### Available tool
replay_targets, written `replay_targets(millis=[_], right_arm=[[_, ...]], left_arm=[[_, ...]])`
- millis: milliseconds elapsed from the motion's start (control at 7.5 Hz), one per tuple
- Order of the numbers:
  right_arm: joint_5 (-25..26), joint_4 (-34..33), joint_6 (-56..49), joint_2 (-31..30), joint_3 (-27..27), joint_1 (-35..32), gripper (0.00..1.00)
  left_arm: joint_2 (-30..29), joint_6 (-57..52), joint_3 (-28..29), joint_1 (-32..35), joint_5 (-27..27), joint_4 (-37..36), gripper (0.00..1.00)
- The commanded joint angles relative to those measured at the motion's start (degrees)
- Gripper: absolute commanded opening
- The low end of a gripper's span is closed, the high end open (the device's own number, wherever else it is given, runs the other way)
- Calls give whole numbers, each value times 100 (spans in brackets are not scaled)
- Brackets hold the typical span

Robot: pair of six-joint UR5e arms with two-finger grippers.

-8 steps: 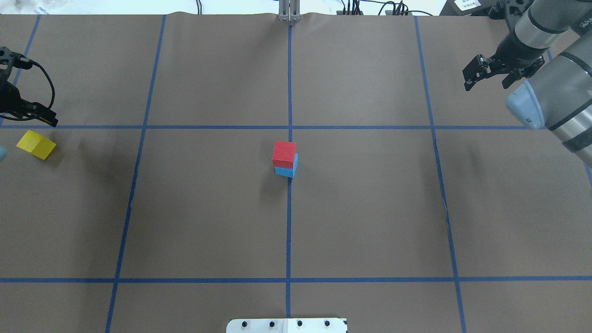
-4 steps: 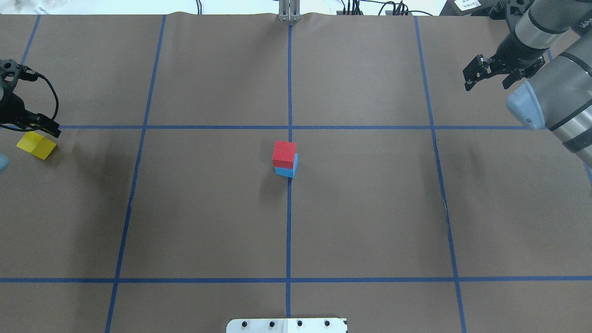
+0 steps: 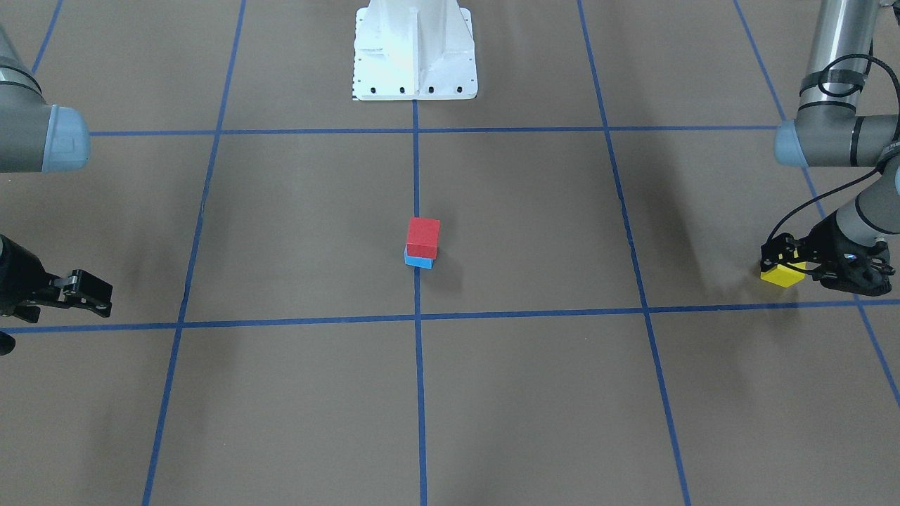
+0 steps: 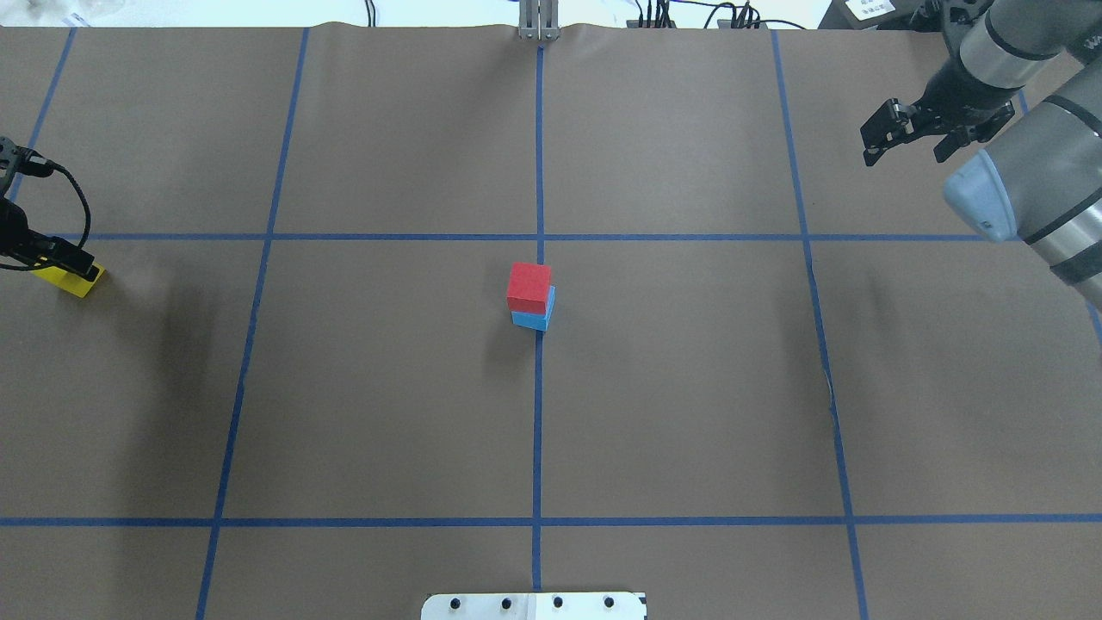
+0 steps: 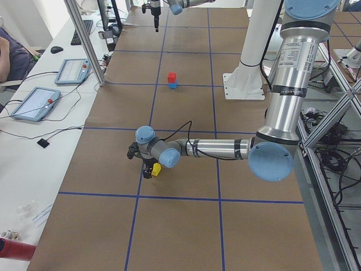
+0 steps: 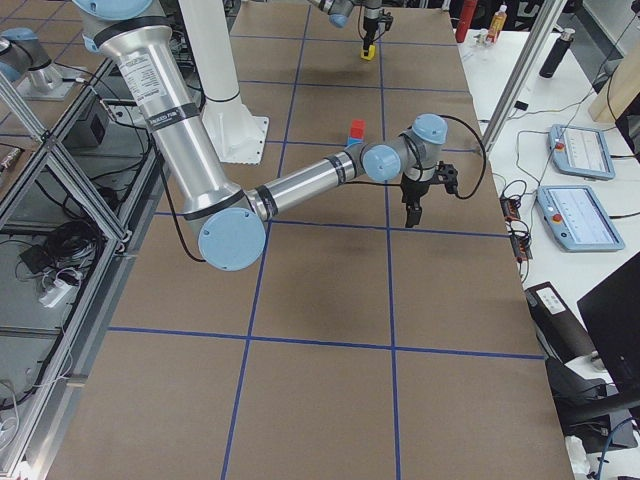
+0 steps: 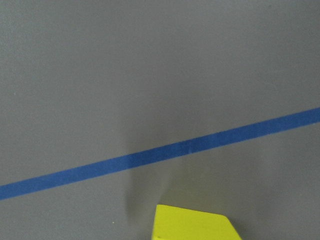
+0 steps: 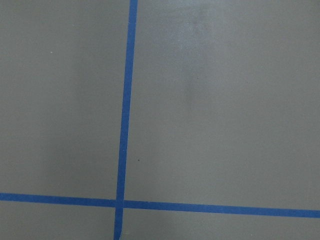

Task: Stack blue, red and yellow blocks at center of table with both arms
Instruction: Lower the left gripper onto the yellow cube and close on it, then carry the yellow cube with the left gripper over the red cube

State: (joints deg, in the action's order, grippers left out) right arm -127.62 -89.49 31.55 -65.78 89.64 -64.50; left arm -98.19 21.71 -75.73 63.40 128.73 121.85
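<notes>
Brown table (image 4: 689, 387), blue tape grid (image 4: 536, 430)

Red block (image 4: 529, 287), blue block (image 4: 535, 321), yellow block (image 3: 782, 275)

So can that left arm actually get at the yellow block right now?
Probably yes. The left pincer hangs right at the yellow block, with nothing between them. The red block and blue block sit far off at the centre.
</notes>
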Motion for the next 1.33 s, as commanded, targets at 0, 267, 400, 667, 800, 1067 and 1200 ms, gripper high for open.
replay_targets(millis=[0, 267, 400, 667, 800, 1067, 1200], right_arm=[[0, -7, 0, -22, 36, -1, 99], [-9, -7, 0, -22, 53, -1, 99], [-9, -24, 0, -31, 80, -1, 99], [-9, -51, 0, -49, 141, -10, 99], [-9, -60, 0, -57, 141, -10, 99], [-26, -60, -61, -75, 141, -28, 99], [-26, -42, -79, -110, 150, -62, 99]], left_arm=[[10, 0, -21, -3, 29, 15, 82], [167, 0, -213, -3, 12, -3, 0], [194, 0, -466, 14, 38, -81, 0], [212, 0, -1482, 15, 231, -1357, 0], [-14, 0, -2063, 6, 222, -2505, 0], [-1431, 44, -2683, -3, 205, -4966, 0], [-2293, 105, -2614, -142, 222, -5839, 0]])
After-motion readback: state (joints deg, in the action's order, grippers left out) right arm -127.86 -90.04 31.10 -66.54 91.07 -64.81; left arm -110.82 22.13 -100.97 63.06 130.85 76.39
